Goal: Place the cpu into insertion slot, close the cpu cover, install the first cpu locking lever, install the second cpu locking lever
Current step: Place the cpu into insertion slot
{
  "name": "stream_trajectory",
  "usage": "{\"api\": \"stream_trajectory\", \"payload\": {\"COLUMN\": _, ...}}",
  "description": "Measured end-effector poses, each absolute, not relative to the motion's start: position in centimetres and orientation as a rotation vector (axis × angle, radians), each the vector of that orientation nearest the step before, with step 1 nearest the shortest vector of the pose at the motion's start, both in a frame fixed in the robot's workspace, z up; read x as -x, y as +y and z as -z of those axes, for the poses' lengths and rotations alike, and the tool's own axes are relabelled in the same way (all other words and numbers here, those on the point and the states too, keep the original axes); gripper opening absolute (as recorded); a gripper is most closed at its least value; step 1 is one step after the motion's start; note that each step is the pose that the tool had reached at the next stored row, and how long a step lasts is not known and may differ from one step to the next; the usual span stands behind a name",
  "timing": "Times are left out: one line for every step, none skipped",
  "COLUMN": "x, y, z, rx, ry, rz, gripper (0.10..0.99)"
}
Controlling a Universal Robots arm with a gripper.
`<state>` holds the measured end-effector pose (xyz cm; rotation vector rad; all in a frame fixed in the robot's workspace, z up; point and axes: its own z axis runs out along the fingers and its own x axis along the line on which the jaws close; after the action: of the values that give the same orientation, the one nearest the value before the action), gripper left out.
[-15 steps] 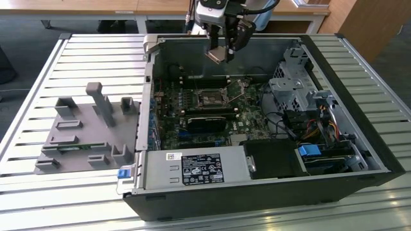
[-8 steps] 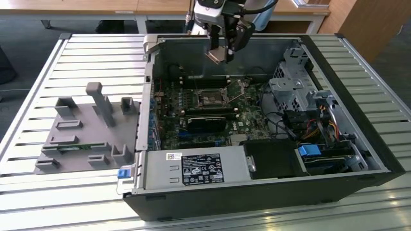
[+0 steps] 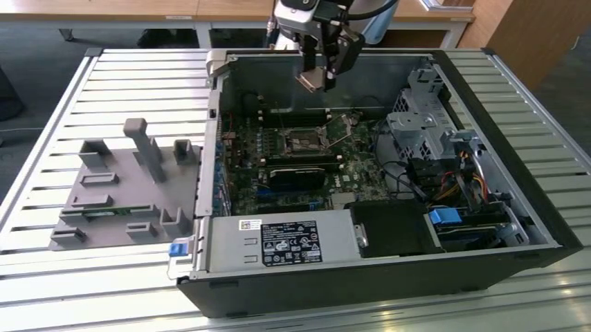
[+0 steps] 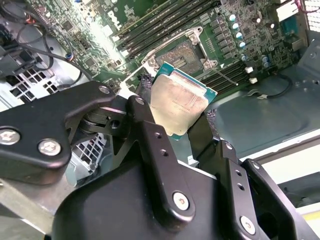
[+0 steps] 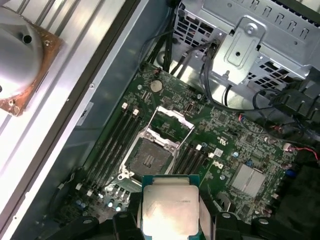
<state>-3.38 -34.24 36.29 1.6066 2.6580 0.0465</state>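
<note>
My gripper (image 3: 317, 77) hangs above the open computer case, shut on the cpu (image 4: 177, 102), a small square chip with a silver-grey top and a green edge. In both wrist views the chip sits between the two black fingers (image 5: 125, 222). The insertion slot (image 5: 149, 157) lies bare on the green board below the chip and well apart from it; in the exterior view the insertion slot (image 3: 300, 142) is lower in the picture than the gripper. The cpu cover (image 5: 171, 122) stands tipped up at the slot's right edge in the exterior view, a thin silver frame.
Long black memory slots (image 5: 112, 145) flank the socket. A silver drive cage (image 3: 420, 131) and cables fill the exterior view's right of the case, a silver-grey power-supply box (image 3: 397, 228) the near end. A grey fixture (image 3: 120, 187) lies on the slatted table (image 3: 55, 277).
</note>
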Motion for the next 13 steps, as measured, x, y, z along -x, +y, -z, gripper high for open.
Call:
{"api": "stream_trajectory", "payload": {"x": 3.38, "y": -34.24, "z": -36.29, "rx": -1.616, "ry": 2.652, "rz": -0.045, "gripper": 0.541}}
{"api": "stream_trajectory", "payload": {"x": 3.38, "y": -34.24, "z": -36.28, "rx": -1.625, "ry": 2.646, "rz": -0.044, "gripper": 0.541}}
{"api": "stream_trajectory", "payload": {"x": 3.38, "y": -34.23, "z": -36.27, "rx": -1.635, "ry": 2.639, "rz": -0.044, "gripper": 0.541}}
{"api": "stream_trajectory", "payload": {"x": 3.38, "y": -34.23, "z": -36.27, "rx": -1.644, "ry": 2.633, "rz": -0.043, "gripper": 0.541}}
{"api": "stream_trajectory", "payload": {"x": 3.38, "y": -34.23, "z": -36.27, "rx": -1.652, "ry": 2.628, "rz": -0.042, "gripper": 0.541}}
{"api": "stream_trajectory", "payload": {"x": 3.38, "y": -34.23, "z": -36.26, "rx": -1.661, "ry": 2.622, "rz": -0.041, "gripper": 0.541}}
{"api": "stream_trajectory", "payload": {"x": 3.38, "y": -34.23, "z": -36.25, "rx": -1.671, "ry": 2.615, "rz": -0.041, "gripper": 0.541}}
{"api": "stream_trajectory", "payload": {"x": 3.38, "y": -34.22, "z": -36.25, "rx": -1.680, "ry": 2.609, "rz": -0.040, "gripper": 0.541}}
{"api": "stream_trajectory", "payload": {"x": 3.38, "y": -34.22, "z": -36.24, "rx": -1.690, "ry": 2.602, "rz": -0.039, "gripper": 0.541}}
{"api": "stream_trajectory", "payload": {"x": 3.38, "y": -34.22, "z": -36.23, "rx": -1.698, "ry": 2.596, "rz": -0.038, "gripper": 0.541}}
{"api": "stream_trajectory", "payload": {"x": 3.38, "y": -34.21, "z": -36.23, "rx": -1.707, "ry": 2.590, "rz": -0.037, "gripper": 0.541}}
{"api": "stream_trajectory", "payload": {"x": 3.38, "y": -34.21, "z": -36.23, "rx": -1.717, "ry": 2.583, "rz": -0.036, "gripper": 0.541}}
{"api": "stream_trajectory", "payload": {"x": 3.38, "y": -34.21, "z": -36.22, "rx": -1.726, "ry": 2.577, "rz": -0.035, "gripper": 0.541}}
